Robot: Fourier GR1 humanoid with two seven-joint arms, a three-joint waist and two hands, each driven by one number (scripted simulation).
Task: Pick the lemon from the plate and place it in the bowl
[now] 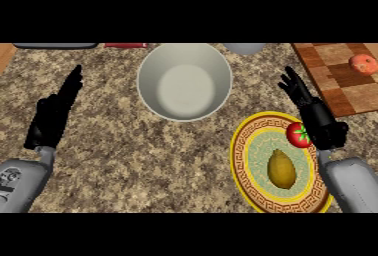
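Sitting on the patterned plate [255, 192], the lemon [281, 169] is untouched, just inboard of the right hand [319, 122], whose fingers [295, 85] are straight and relaxed, holding nothing, pointing up past a tomato [298, 135] that touches the wrist side of the hand at the plate's rim. Bowl [184, 81] stands well apart from those fingertips, between both hands, upright on the granite counter [118, 150]. Left hand [52, 122] rests open near the left edge, fingers straight, nothing held; a second red fruit [363, 63] lies on the wooden board [336, 75] beyond the right fingertips.
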